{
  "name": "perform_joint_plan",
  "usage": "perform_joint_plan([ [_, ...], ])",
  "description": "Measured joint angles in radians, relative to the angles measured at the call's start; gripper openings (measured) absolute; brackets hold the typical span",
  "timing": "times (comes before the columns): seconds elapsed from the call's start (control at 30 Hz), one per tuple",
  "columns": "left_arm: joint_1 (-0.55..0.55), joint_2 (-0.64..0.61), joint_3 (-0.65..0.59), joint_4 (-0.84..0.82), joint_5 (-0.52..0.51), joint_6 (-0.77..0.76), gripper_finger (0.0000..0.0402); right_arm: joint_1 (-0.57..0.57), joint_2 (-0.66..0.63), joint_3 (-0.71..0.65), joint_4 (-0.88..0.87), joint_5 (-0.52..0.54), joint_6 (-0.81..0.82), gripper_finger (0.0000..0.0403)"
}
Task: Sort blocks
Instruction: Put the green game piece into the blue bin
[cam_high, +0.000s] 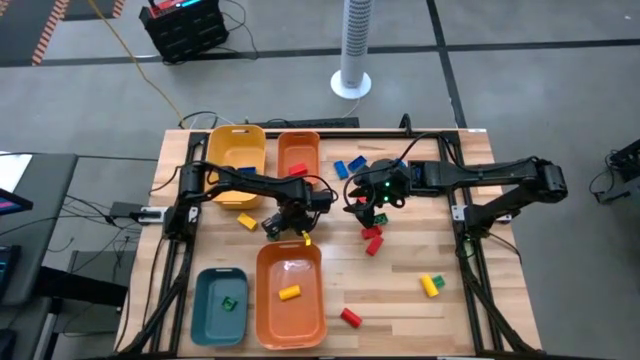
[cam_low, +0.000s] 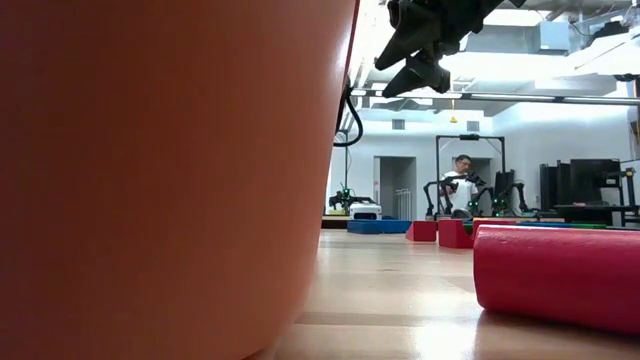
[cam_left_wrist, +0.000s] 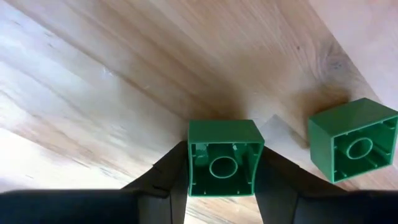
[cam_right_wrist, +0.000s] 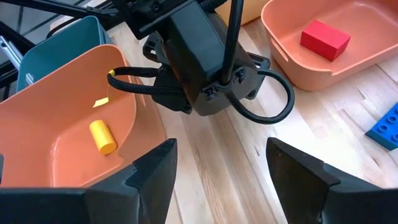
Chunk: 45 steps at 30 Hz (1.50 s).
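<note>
Blocks (cam_high: 372, 238) were mostly unsorted, I judged. One yellow block (cam_high: 289, 292) lay in the large orange bin (cam_high: 318, 312) and one green in the teal bin (cam_high: 199, 318) beside it. Just beyond the large orange bin, the left claw (cam_left_wrist: 225, 152) clamped one of two green blocks on the surface (cam_high: 420, 325). The right claw (cam_right_wrist: 221, 149), farther off, gaped empty. Farthest, one red block (cam_right_wrist: 323, 37) sat in the small orange bin (cam_high: 281, 150). Roughly ten lay loose.

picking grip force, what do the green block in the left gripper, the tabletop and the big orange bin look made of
Green block: seems hard moulded plastic, satin; hollow underside shows thin walls and a round tube. Tabletop: looks like sealed or varnished wood, with visible grain and a soft sheen. Big orange bin: probably smooth, glossy plastic, with thin rounded walls and light reflections inside.
</note>
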Motion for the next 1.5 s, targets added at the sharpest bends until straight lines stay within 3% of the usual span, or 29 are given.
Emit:
perform_joint_plan([
  [0.23,0.000,0.002,0.028,-0.006,-0.001,-0.029,0.0132,0.000,0.000,0.000,-0.007,-0.001,-0.003,0.0260],
  [0.57,0.001,0.002,0.181,-0.020,-0.004,-0.073,0.0132,-0.001,-0.007,0.000,-0.028,-0.005,0.002,0.0260],
  [0.73,0.007,-0.001,0.289,-0.080,0.027,-0.149,0.0132,-0.013,-0.068,-0.001,-0.035,-0.001,0.023,0.0260],
  [1.0,0.048,-0.107,0.334,-0.192,0.112,-0.366,0.0132,-0.048,-0.261,-0.001,-0.073,0.172,0.029,0.0260],
  [1.13,0.040,-0.200,0.334,-0.241,0.134,-0.498,0.0132,-0.083,-0.332,-0.001,-0.066,0.198,-0.032,0.0260],
  [1.33,-0.021,-0.333,0.322,-0.267,0.222,-0.720,0.0132,-0.163,-0.358,-0.001,-0.061,0.202,-0.113,0.0260],
  [1.5,-0.134,-0.455,0.226,-0.269,0.248,-0.943,0.0132,-0.219,-0.326,-0.001,-0.027,0.202,-0.147,0.0260],
])
